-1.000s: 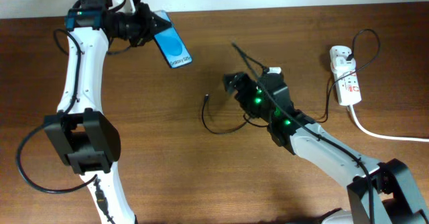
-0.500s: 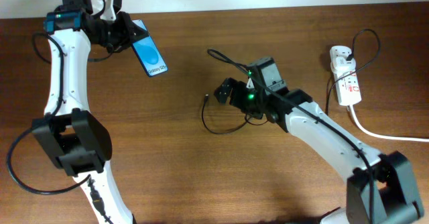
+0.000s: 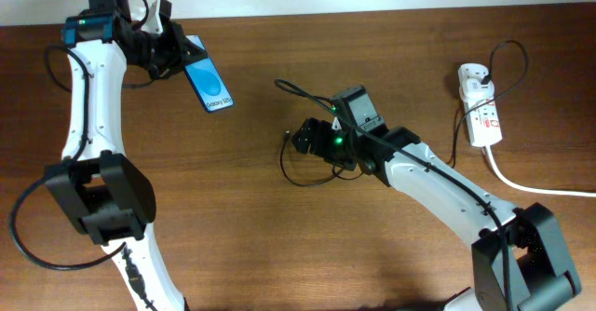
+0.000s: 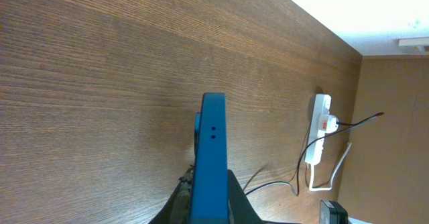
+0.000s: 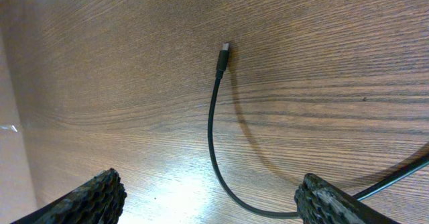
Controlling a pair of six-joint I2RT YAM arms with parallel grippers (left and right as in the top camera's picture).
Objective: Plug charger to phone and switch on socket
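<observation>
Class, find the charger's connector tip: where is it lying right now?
Overhead, the charger's connector tip lies on the table near the middle, just ahead of the open right gripper, not touching it.

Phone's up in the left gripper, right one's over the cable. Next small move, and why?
Probably lower the right gripper and close on the charger just behind its tip. Its jaws are open and empty, the cable lies loose on the table between them, and the left gripper holds the phone raised, unplugged.
</observation>
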